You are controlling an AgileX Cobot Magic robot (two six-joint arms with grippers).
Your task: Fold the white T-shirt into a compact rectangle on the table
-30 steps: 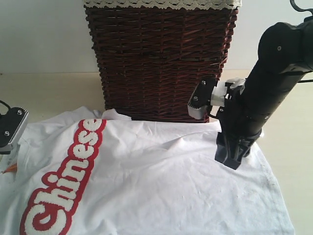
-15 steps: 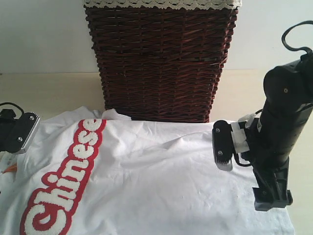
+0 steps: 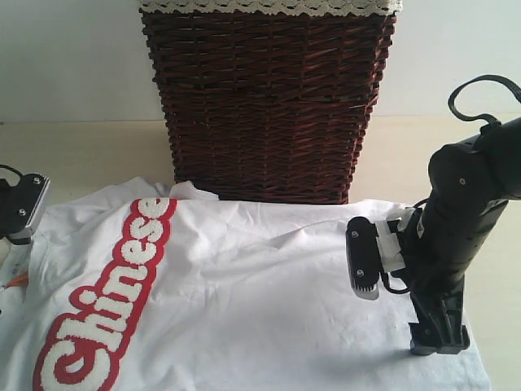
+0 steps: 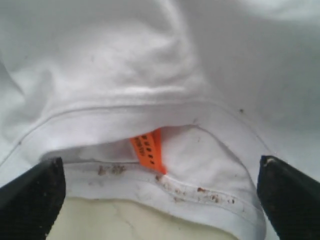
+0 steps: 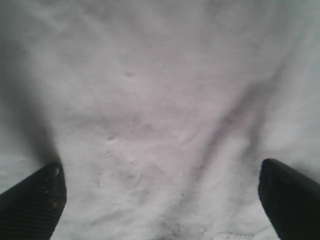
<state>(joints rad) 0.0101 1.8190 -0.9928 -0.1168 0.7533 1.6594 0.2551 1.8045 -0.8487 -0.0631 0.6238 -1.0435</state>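
The T-shirt point(image 3: 269, 301) lies spread and wrinkled on the table point(image 3: 81, 151) in front of the basket point(image 3: 264, 106), with its red-edged lettering point(image 3: 106, 309) on the left half. The right gripper point(image 3: 438, 340) points down at the shirt's right edge, jaws spread wide over plain cloth and gripping nothing. The left gripper point(image 4: 160, 195) is over the collar at the shirt's left side, jaws also spread wide, with the orange tag point(image 4: 150, 152) lying between them. Whether either gripper's tips touch the cloth cannot be told.

exterior: low front, facing basket point(image 3: 264, 106) | wrists: close above T-shirt point(image 3: 269, 301), shared
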